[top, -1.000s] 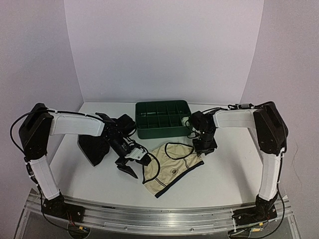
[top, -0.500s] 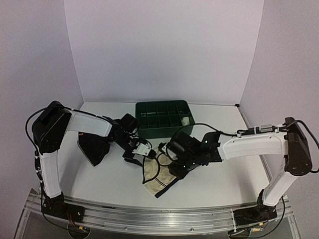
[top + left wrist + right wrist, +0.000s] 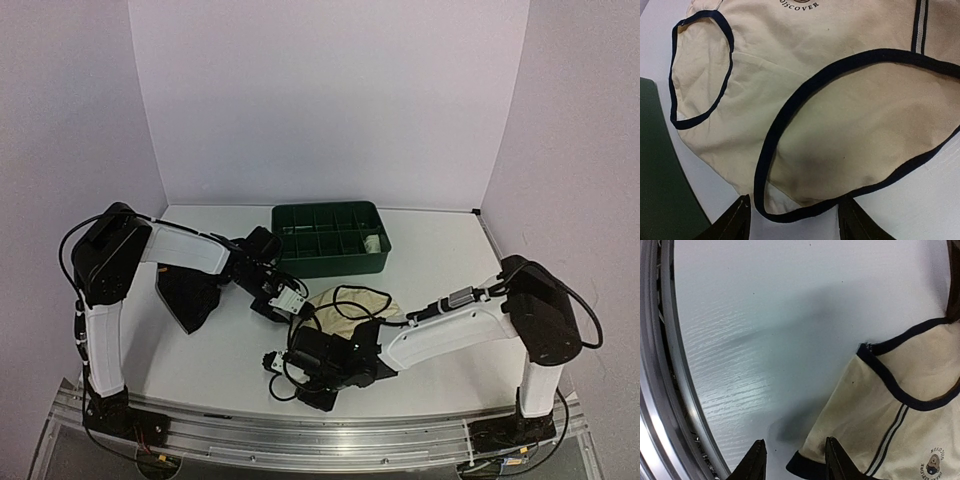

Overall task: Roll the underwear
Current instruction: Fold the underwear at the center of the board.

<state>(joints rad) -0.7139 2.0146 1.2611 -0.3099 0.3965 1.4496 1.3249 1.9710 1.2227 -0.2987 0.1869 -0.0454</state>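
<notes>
The cream underwear (image 3: 352, 303) lies spread on the tabletop (image 3: 450, 260), just in front of the green tray (image 3: 330, 266), between the two arms. The left fingers (image 3: 740, 222) stand apart over its dark edging and hold nothing. The right fingers (image 3: 756, 462) are also apart, at the near hem corner. I judge this is the grasp before rolling. Next, both must close on the cloth itself.

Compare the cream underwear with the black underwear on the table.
The cream underwear is pale with dark edging; the black underwear is dark all over. The cream one lies mid-table; the black one lies far left, beside the left arm. Both lie on the table, outside the tray.
</notes>
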